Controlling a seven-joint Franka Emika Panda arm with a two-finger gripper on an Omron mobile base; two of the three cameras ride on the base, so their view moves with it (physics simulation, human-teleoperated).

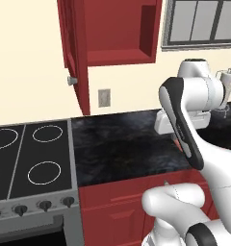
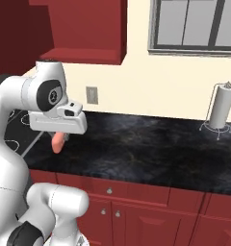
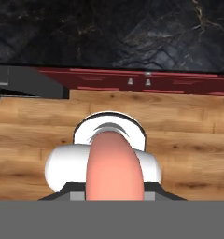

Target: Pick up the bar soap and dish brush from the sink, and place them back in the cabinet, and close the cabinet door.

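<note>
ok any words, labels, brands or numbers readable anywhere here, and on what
None can be read. The cabinet door, bar soap, stove knobs, wall outlet and paper towel holder are all plain, with no lettering or digits. The stove burners are just white rings, not signs.

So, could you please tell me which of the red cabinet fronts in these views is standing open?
The tall cabinet door on the wall, swung out left of the red cabinet interior. The lower drawers under the counter all sit flush and shut.
</note>
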